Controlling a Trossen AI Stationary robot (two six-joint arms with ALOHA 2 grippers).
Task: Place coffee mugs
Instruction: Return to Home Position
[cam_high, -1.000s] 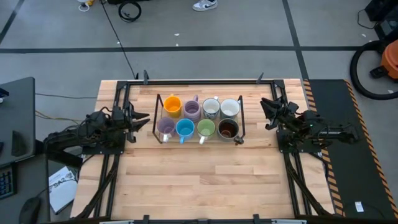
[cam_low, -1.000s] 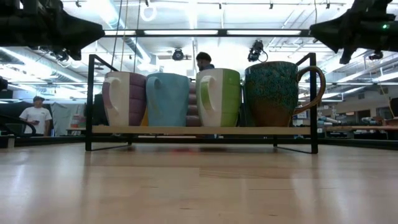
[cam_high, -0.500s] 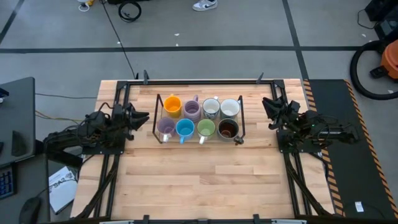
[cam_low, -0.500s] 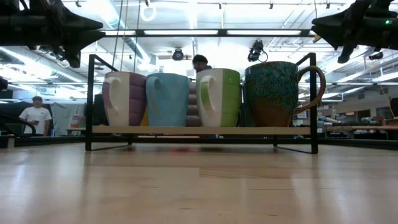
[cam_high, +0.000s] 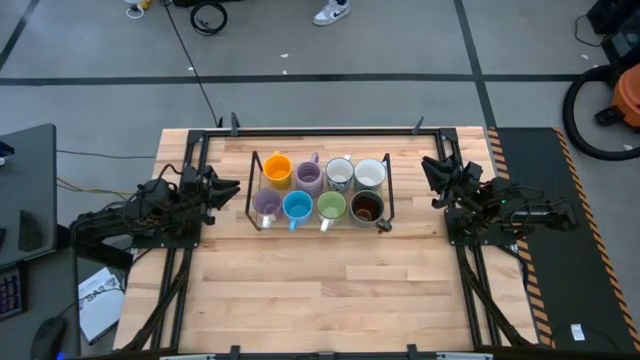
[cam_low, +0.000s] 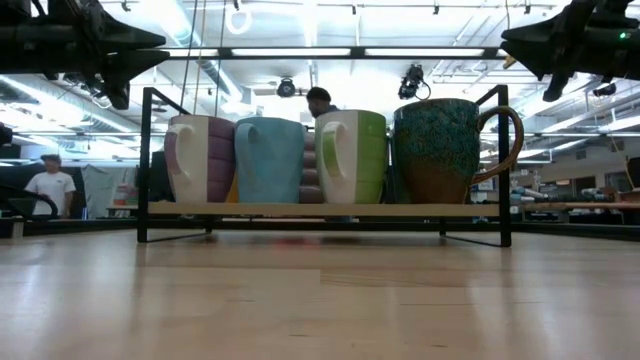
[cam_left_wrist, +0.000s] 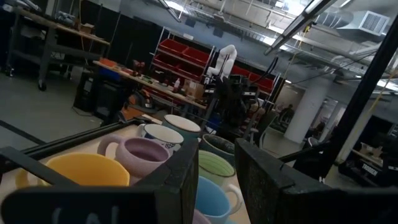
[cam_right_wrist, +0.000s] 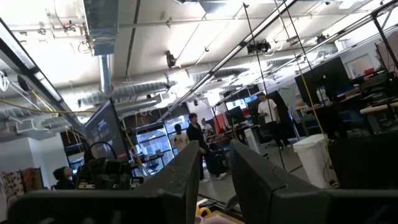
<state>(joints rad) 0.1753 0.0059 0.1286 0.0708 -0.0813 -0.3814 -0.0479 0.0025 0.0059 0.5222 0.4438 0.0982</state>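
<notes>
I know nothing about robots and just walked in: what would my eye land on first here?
The black wire rack at the far middle of the table holds eight coffee mugs in two rows of four, from the orange mug to the dark brown mug. The left gripper and right gripper flank it, holding nothing.

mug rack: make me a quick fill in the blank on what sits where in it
The rack holds ____ mugs in two rows. The blue mug stands between the lavender mug and the ____ one. The orange mug sits at the end nearest the ____ arm. The left gripper and right gripper flank the rack, each holding ____.
Missing: eight, green, left, nothing.
</notes>
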